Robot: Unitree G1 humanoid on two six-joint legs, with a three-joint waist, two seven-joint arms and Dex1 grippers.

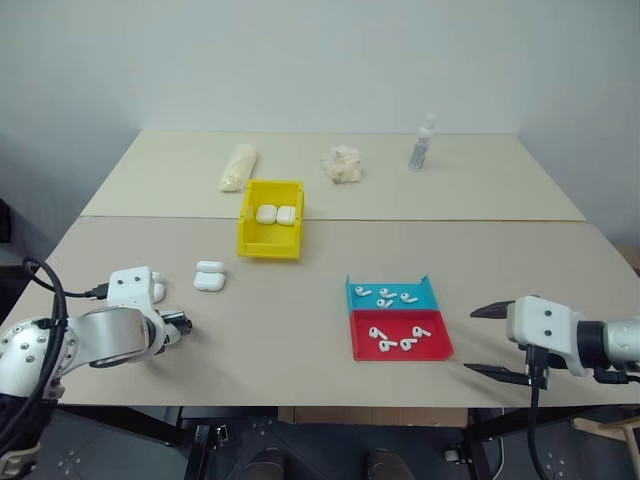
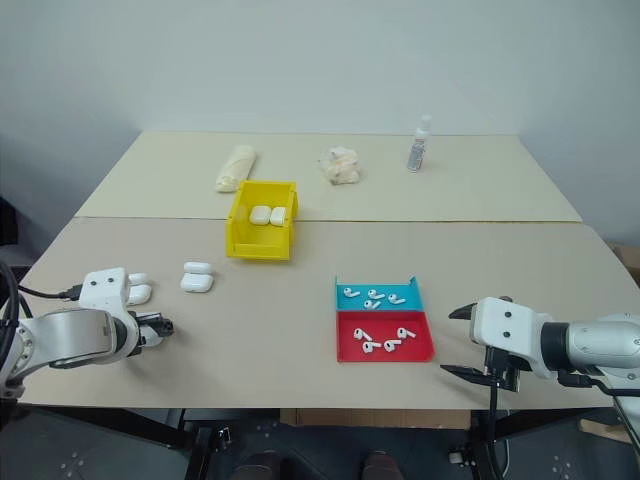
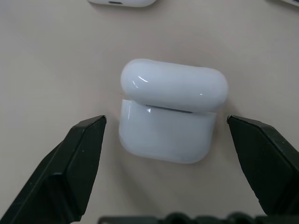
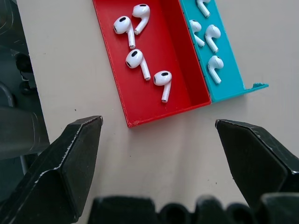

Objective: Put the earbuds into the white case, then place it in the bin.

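Two beige surfaces [image 1: 330, 340] meet under a white wall. The yellow bin [image 1: 271, 219] holds two cases. Two more cases lie left of it, a fifth [image 3: 170, 109] between the wide-spread fingers of the left hand [image 3: 166, 140], untouched. Four earbuds [image 4: 140, 60] lie in the red tray [image 1: 401, 336], four in the teal tray [image 1: 391, 294]. The right hand [image 1: 492, 341] hovers wide, empty, right of the trays.

White case [image 3: 121, 2] cut by frame edge at 12 o'clock in left wrist view; teal tray [image 4: 219, 79] cropped likewise in right wrist view.
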